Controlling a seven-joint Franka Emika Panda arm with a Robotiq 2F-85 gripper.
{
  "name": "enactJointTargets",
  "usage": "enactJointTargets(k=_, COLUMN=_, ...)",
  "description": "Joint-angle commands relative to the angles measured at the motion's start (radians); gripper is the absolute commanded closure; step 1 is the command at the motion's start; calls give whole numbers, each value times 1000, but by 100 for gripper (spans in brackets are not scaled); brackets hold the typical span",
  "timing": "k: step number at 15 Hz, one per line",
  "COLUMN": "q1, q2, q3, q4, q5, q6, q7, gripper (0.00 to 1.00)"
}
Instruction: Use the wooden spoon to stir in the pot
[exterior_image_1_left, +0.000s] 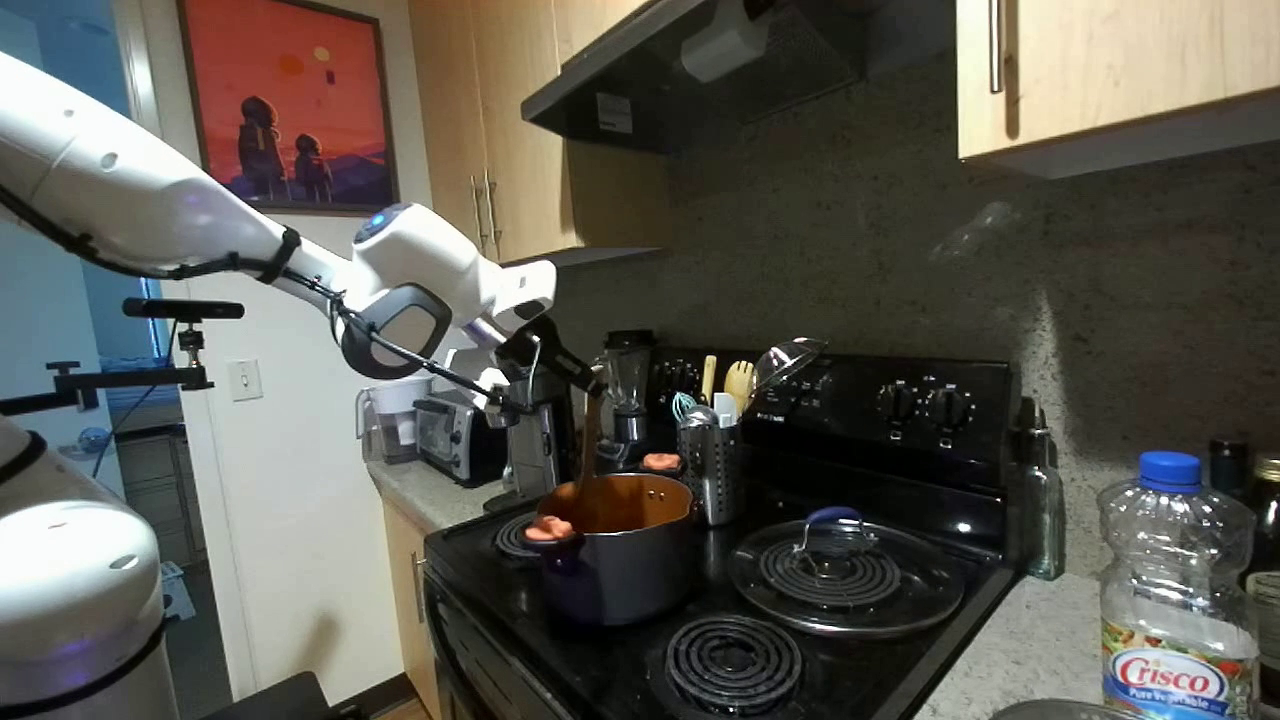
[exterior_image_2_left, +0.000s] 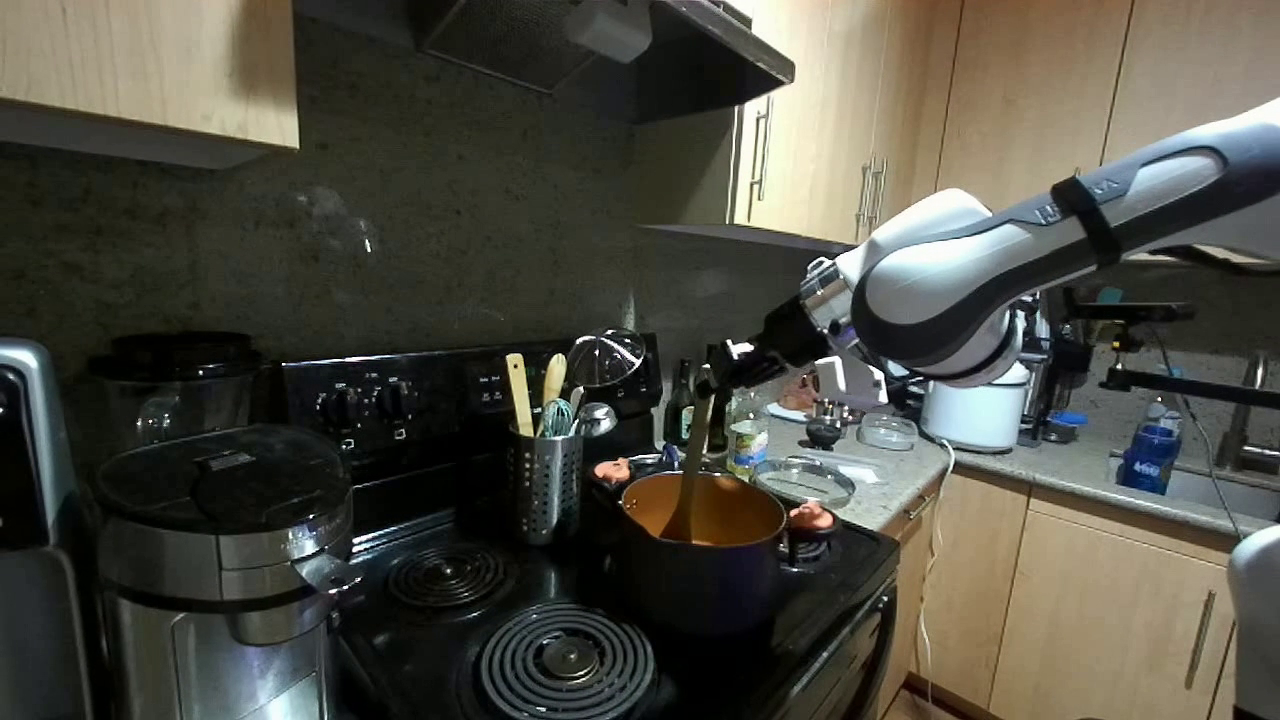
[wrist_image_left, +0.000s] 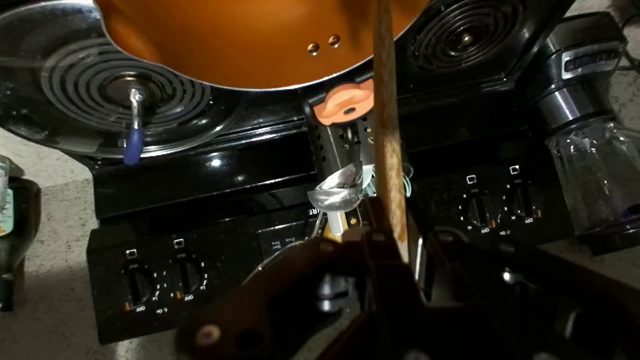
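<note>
- Both exterior views are dim through the middle; the backsplash (exterior_image_1_left: 850, 280) is murky, with smeared glare on it;
- in an exterior view the white arm (exterior_image_1_left: 130, 190) at left is bright; the doorway (exterior_image_1_left: 45, 260) at far left is bluish; the cabinet (exterior_image_1_left: 1130, 70) at upper right is well lit, its handle (exterior_image_1_left: 996, 45) casting a dark shadow;
- the range hood (exterior_image_2_left: 690, 60), top centre in an exterior view, is deeply shaded;
- in the wrist view the pot (wrist_image_left: 240, 45) shows vivid orange at top; a glint marks the stove (wrist_image_left: 260, 155) left of centre; the jaws at bottom are nearly black, soft-edged.
</note>
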Motion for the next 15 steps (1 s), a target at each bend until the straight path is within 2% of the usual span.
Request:
enactJointTargets(k=1, q1=21, q2=107, q3=-7, q4=76, q5=18, q6=77, q7=24, gripper=94)
enactJointTargets(k=6, q1=7, q2=212, q3=-34, q4=177, q5=28, q6=98, q7=48, gripper=94)
enactJointTargets(k=10, q1=6, q2=267, q3=-87, q4=247, q5=50, q6=86, q7=60, gripper=94)
enactJointTargets(k=15, q1=14, q2=262, q3=-153, q4=249, q5=73, q6=73, q7=44, gripper=94)
